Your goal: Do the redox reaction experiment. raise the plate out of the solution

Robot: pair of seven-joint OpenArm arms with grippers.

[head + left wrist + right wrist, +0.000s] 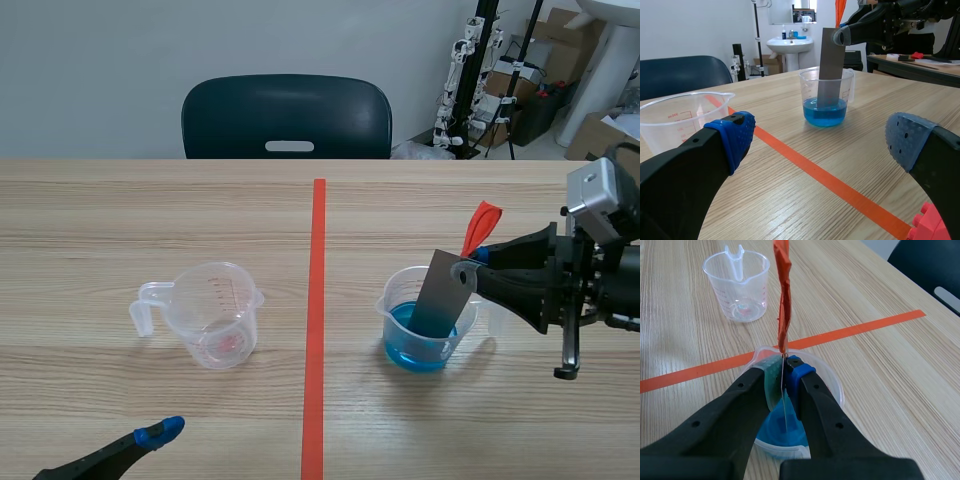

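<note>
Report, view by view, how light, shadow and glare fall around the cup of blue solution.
Scene view: even light, only a faint shadow under the cup. Left wrist view: pale sheen on the table around the cup, the plate a dark slab. Right wrist view: the right claw darkens the cup beneath it.

The plate stands in the beaker; its lower end sits under the blue solution and shows only dimly. In the right wrist view the plate is a thin edge-on line above the beaker. Its faces are hidden by the right gripper clamped on it, and the orange strip rising from it runs off the picture. In the scene view the right arm beside the beaker is cut off. Well apart from the beaker, only one blue pad of the left gripper shows. The printed scale on the empty cup is too small to read.
</note>
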